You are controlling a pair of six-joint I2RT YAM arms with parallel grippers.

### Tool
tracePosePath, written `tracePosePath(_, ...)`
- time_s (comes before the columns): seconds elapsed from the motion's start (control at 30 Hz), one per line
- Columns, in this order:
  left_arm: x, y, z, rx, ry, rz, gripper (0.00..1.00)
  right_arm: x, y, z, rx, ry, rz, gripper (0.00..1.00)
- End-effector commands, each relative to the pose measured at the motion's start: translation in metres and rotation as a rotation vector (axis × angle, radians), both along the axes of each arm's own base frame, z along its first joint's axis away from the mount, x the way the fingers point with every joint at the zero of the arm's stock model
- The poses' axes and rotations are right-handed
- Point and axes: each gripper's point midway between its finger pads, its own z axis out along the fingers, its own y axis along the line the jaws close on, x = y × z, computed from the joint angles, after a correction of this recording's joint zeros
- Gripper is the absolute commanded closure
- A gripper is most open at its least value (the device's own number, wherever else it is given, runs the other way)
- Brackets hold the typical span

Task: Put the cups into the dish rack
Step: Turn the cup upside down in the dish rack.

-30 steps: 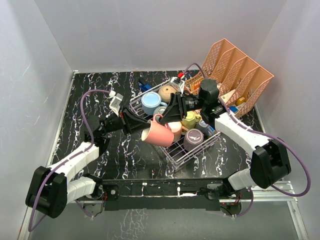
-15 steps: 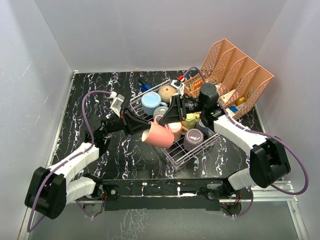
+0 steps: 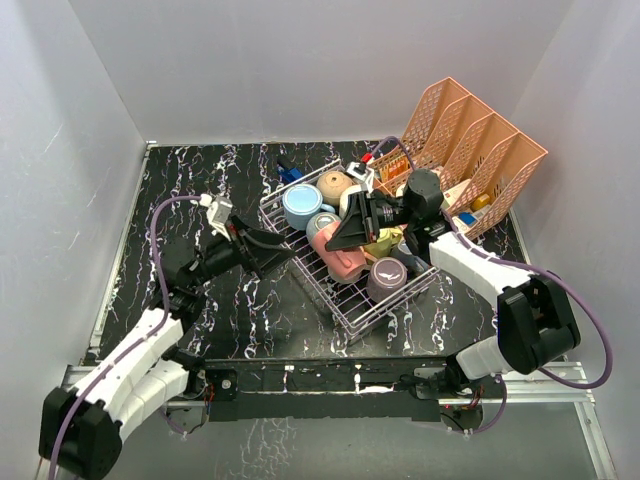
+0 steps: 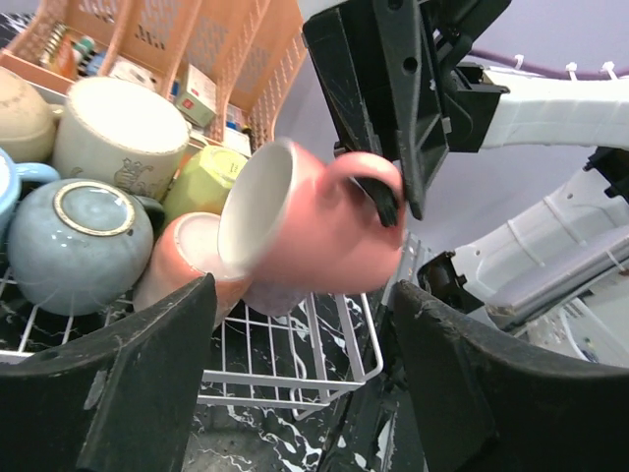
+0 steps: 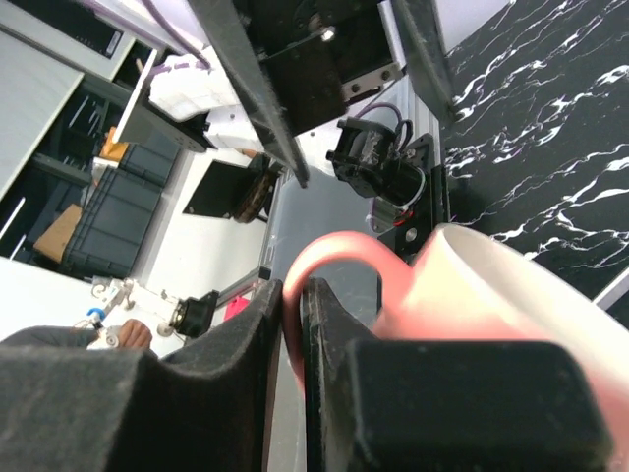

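Right hand (image 4: 391,197) pinches handle of pink cup (image 4: 314,231). Cup hangs over dish rack (image 3: 352,312) centre, mouth toward frame-left. Left hand (image 3: 278,255) spread, empty, just left of rack.

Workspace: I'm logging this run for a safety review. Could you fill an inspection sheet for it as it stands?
Surface: black, white-veined table.
Job's things: rack holds several mugs; pink mug hangs tilted above them.
Clutter: salmon organiser behind the rack, small items inside.
Pincers: right pincer shut on the pink mug's handle; left pincer open, empty, beside the rack.
Cables: left cable loops above its arm; right cable loops past the table edge.
Surroundings: plain grey walls.
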Motion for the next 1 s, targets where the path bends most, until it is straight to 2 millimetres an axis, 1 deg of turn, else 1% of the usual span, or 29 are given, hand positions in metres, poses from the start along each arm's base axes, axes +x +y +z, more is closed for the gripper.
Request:
tracePosePath(0.0,0.001,0.020,0.003,0.057,-0.050,0.133,0.26,0.006,-0.008,0.020,0.049,-0.083,-0.041,0.92)
tracePosePath(0.07,-0.007,0.024,0.007,0.042,-0.074,0.137,0.21,0.008,-0.010,0.021,0.051,-0.087,-0.051,0.92)
tracePosePath(0.17,-0.021,0.023,0.010,0.000,-0.110,0.092,0.20,0.009,-0.011,0.026,0.057,-0.097,-0.055,0.92)
tracePosePath(0.3,-0.035,0.019,0.012,-0.044,-0.183,0.028,0.15,0.008,-0.012,0.040,0.068,-0.124,-0.036,0.92)
tracePosePath(0.4,-0.041,0.018,0.018,-0.055,-0.329,-0.004,0.08,0.004,-0.014,0.050,0.074,-0.167,0.005,0.92)
tracePosePath(0.47,-0.042,0.016,0.021,-0.051,-0.415,-0.020,0.04,-0.001,-0.015,0.053,0.079,-0.208,0.042,0.92)
tracePosePath(0.5,-0.042,0.014,0.023,-0.046,-0.451,-0.033,0.03,-0.004,-0.015,0.054,0.082,-0.229,0.056,0.92)
tracePosePath(0.6,-0.045,0.005,0.030,-0.041,-0.530,-0.115,0.03,-0.014,-0.016,0.053,0.089,-0.292,0.099,0.92)
tracePosePath(0.7,-0.047,-0.004,0.035,-0.049,-0.542,-0.217,0.03,-0.021,-0.017,0.050,0.089,-0.326,0.138,0.92)
tracePosePath(0.8,-0.048,-0.011,0.034,-0.072,-0.513,-0.301,0.03,-0.031,-0.017,0.051,0.098,-0.360,0.183,0.92)
tracePosePath(0.97,-0.044,-0.017,0.028,-0.088,-0.508,-0.357,0.05,-0.040,-0.014,0.052,0.106,-0.378,0.224,0.92)
